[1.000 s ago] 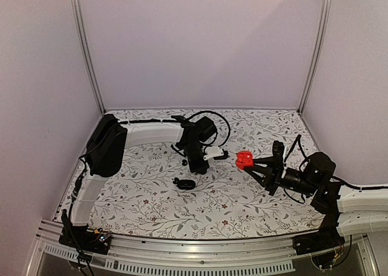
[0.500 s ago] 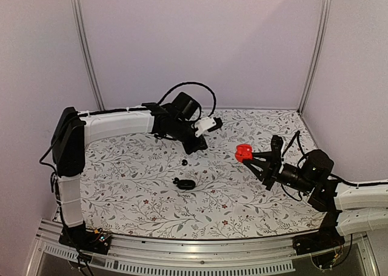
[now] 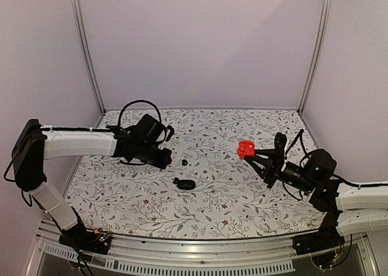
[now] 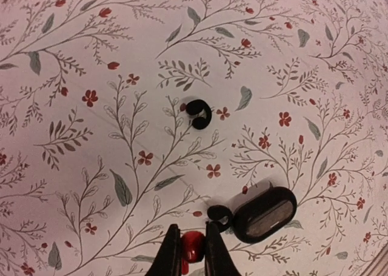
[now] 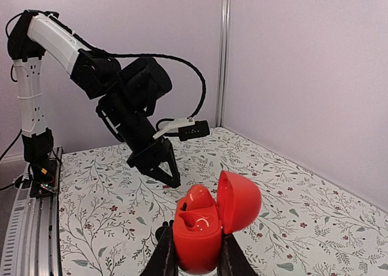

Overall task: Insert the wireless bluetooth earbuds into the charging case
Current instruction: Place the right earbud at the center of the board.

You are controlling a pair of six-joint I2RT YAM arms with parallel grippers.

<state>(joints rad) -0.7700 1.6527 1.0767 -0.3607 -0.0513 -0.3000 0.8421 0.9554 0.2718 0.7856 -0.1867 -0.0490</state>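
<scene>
My right gripper (image 3: 247, 151) (image 5: 197, 259) is shut on a red hinged charging case (image 5: 199, 232) and holds it above the table. The lid (image 5: 240, 200) is open and one red bud sits inside. My left gripper (image 3: 165, 163) (image 4: 193, 250) is shut on a small red earbud (image 4: 193, 244), low over the table. A glossy black oval case (image 3: 187, 184) (image 4: 264, 213) lies closed on the table. One tiny black bud (image 4: 219, 214) touches its left end. Another black bud (image 3: 183, 162) (image 4: 199, 113) lies apart, farther back.
The floral tablecloth (image 3: 230, 203) covers the table, with lilac walls on three sides. My left arm (image 3: 79, 144) reaches across the table's left half. Its gripper (image 5: 171, 180) shows beyond the red case in the right wrist view.
My left arm has swung from the table's middle back and to the left, and now hangs higher, near the black buds. My right gripper, still holding the red case, has shifted only slightly.
</scene>
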